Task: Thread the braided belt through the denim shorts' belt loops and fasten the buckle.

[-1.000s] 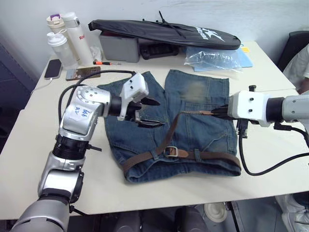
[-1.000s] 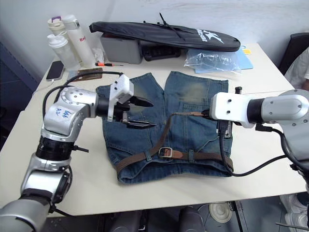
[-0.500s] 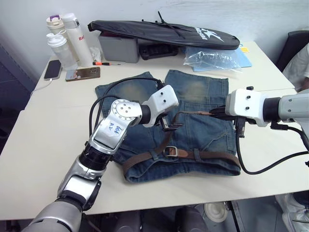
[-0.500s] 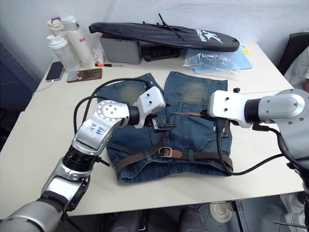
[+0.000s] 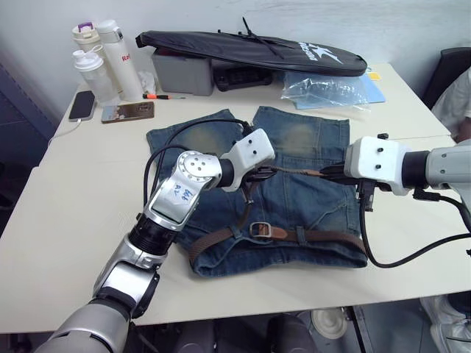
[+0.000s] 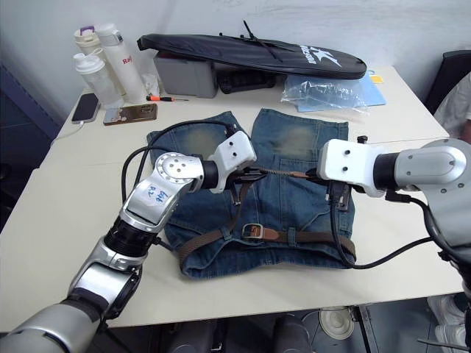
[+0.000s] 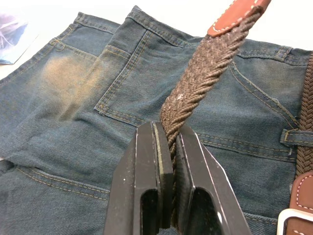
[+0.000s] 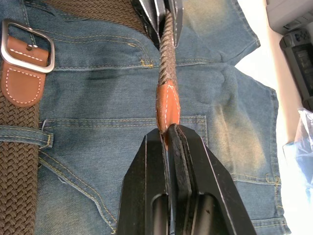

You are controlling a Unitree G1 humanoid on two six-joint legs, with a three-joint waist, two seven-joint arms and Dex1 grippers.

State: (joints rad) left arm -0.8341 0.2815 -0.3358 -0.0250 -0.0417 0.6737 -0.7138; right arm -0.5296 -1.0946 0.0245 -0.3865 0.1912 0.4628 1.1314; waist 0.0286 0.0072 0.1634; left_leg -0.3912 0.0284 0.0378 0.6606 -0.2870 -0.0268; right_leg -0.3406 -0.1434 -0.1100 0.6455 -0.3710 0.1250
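The denim shorts [image 5: 272,191] are spread flat on the surface [image 5: 73,206], and the braided belt [image 5: 324,237] is already laid along the waistband, where it is seen to pass under at least one of the belt loops [image 8: 22,135] beside the buckle [image 5: 260,230]. The threading is therefore judged to be mostly done, although it cannot be told whether every loop is used. The free end of the belt is lifted above the shorts and is stretched between the two claws. The left claw [image 7: 168,134] is closed on the woven part of the strap, and the right claw [image 8: 167,134] is closed on the tan leather tip [image 8: 166,105], just in front of it. The buckle lies flat on the waistband, below the stretched strap and between the two claws, and nothing is passed through its frame yet. What is left, as it seems, is the fastening: the leather tip must be brought down to the buckle, pushed through the frame, and the prong must be set into the weave.
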